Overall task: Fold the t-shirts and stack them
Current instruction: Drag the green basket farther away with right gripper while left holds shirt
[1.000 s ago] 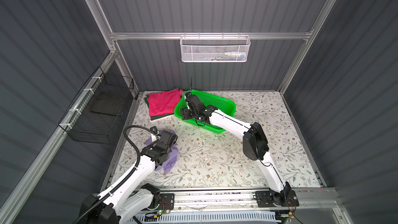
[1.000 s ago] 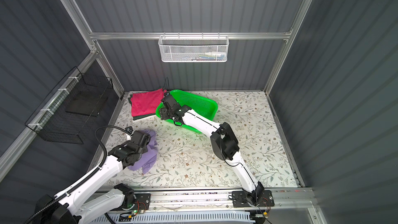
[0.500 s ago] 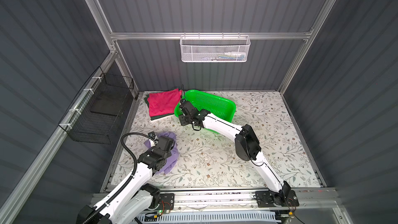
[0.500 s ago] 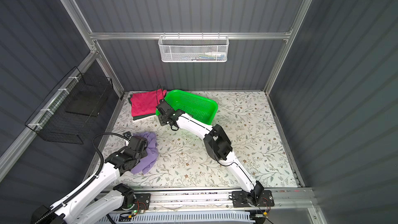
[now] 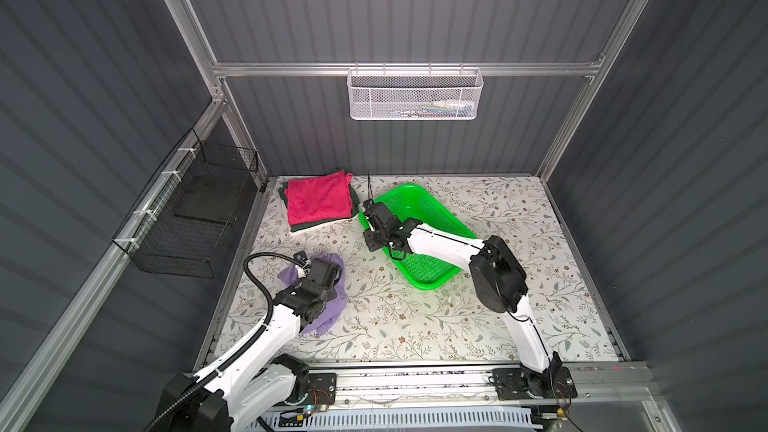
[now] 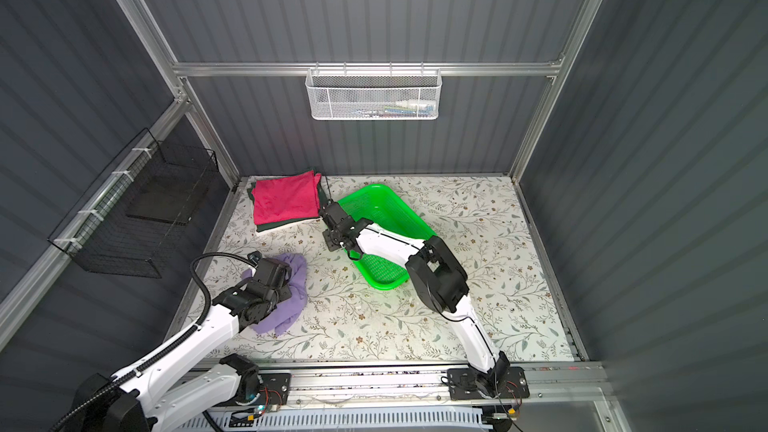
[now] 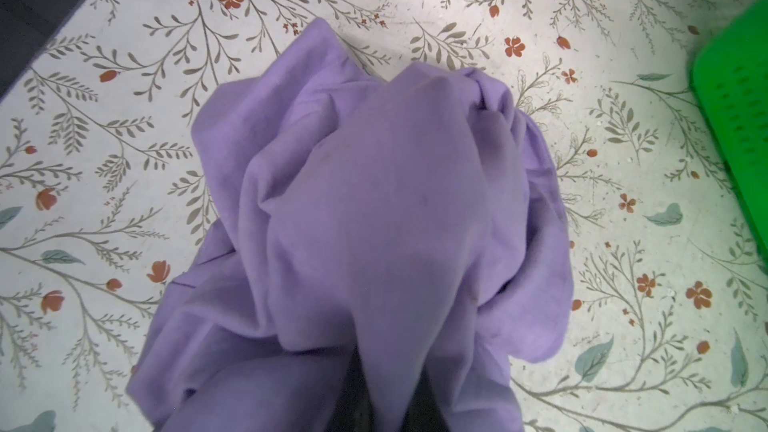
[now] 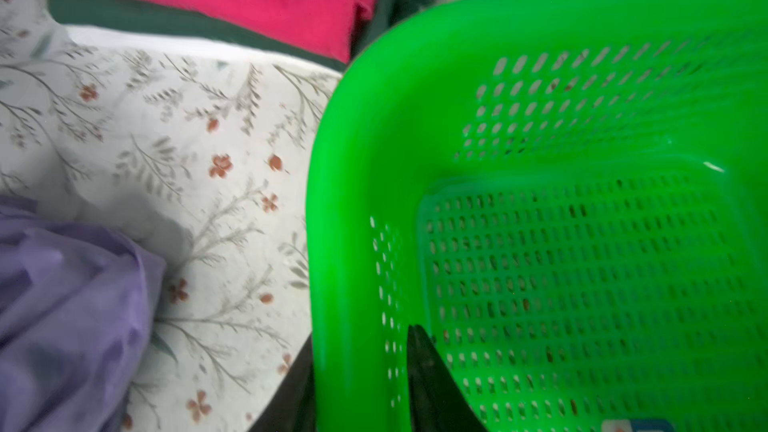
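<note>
In both top views the left arm (image 5: 266, 336) and right arm (image 5: 440, 241) pair glossy white link shells with black joint housings. A ribbed black cable (image 5: 272, 255) loops at lower left; black base plates (image 5: 509, 386) sit along the bottom edge. The right gripper (image 8: 360, 332) ends in black tapered fingers (image 8: 430, 376)

Soft, even light brightens the floral tabletop (image 5: 415, 326) around the green basket (image 5: 419, 205), leaving the walls (image 5: 415, 14) beyond it dim. The right wrist view smears the basket with blur; the purple shirt (image 7: 374, 201) shows sharp from the left wrist.
</note>
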`<action>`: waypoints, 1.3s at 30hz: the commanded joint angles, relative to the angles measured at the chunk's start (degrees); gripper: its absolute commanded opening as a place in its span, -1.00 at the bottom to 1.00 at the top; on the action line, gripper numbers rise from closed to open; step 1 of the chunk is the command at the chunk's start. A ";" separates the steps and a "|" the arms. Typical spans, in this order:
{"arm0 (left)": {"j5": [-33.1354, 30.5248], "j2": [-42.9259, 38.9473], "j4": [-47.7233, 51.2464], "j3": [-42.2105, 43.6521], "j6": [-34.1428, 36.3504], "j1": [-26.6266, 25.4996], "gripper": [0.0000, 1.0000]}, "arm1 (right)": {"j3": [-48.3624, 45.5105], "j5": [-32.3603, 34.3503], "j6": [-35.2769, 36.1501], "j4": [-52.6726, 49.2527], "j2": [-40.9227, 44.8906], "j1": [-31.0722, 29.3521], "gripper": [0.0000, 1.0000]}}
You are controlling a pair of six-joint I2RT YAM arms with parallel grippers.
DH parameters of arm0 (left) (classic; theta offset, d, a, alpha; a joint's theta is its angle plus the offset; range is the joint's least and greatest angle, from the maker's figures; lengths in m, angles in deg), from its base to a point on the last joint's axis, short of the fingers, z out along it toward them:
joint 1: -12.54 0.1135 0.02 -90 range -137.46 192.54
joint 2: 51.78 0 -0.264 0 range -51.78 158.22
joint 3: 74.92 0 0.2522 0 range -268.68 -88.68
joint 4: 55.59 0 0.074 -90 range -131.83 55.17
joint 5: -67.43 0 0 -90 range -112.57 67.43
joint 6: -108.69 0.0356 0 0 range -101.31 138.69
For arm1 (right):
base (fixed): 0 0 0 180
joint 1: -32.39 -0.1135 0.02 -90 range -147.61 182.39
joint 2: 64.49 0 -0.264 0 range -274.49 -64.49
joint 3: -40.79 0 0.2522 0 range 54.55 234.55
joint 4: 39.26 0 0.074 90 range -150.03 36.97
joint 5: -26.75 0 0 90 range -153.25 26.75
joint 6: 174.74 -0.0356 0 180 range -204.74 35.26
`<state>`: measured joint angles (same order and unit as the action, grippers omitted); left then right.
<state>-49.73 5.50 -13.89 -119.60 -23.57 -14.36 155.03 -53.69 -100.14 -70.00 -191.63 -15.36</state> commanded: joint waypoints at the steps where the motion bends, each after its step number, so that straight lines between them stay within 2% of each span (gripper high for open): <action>1: 2.59 1.74 -3.21 -1.76 0.29 0.26 -1.00 | -6.83 -0.14 -0.73 2.97 5.47 3.89 -0.33; 9: 6.54 9.08 -8.43 -4.80 1.74 0.26 -1.00 | -20.91 -3.02 3.00 5.78 14.60 16.52 -0.41; 16: 8.89 12.68 -10.99 -5.72 1.14 0.31 -1.00 | -22.23 -7.73 11.34 6.93 16.68 29.69 -0.41; 17: 8.96 12.85 -11.11 -5.75 1.14 0.26 -1.00 | -21.18 -9.13 11.02 7.18 16.28 31.57 -0.40; 18: 9.11 13.02 -11.16 -5.92 1.15 0.26 -1.00 | -19.51 -15.58 11.32 6.58 15.71 34.07 -0.41; 19: 9.18 13.18 -11.15 -6.04 1.13 0.26 -1.00 | -17.96 -18.69 11.65 6.50 15.00 35.66 -0.41; 23: 9.33 12.53 -10.02 -6.87 1.81 0.26 -1.00 | -7.00 -13.81 16.24 -1.67 10.11 39.02 -0.39; 32: 9.67 10.65 -9.16 -6.64 2.05 0.26 -1.00 | 5.71 -16.43 20.00 -4.97 0.83 46.78 -0.38; 34: 9.97 10.27 -9.09 -6.54 1.99 0.26 -1.00 | 8.73 -18.46 20.00 -9.45 0.15 47.20 -0.32; 35: 10.06 10.01 -9.04 -6.46 1.93 0.31 -1.00 | 9.74 -19.95 19.54 -11.82 0.51 47.15 -0.18; 37: 10.11 9.99 -9.51 -6.01 1.64 0.26 -1.00 | 4.38 -21.15 17.52 -8.42 4.62 46.63 0.06; 39: 10.89 10.55 -10.63 -5.52 1.39 0.26 -1.00 | -4.90 -18.73 15.69 -0.88 11.16 45.21 0.21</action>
<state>-40.39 16.43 -23.94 -124.63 -22.45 -14.36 157.09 -71.35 -82.53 -74.83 -188.24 32.27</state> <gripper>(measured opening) 0.099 0.577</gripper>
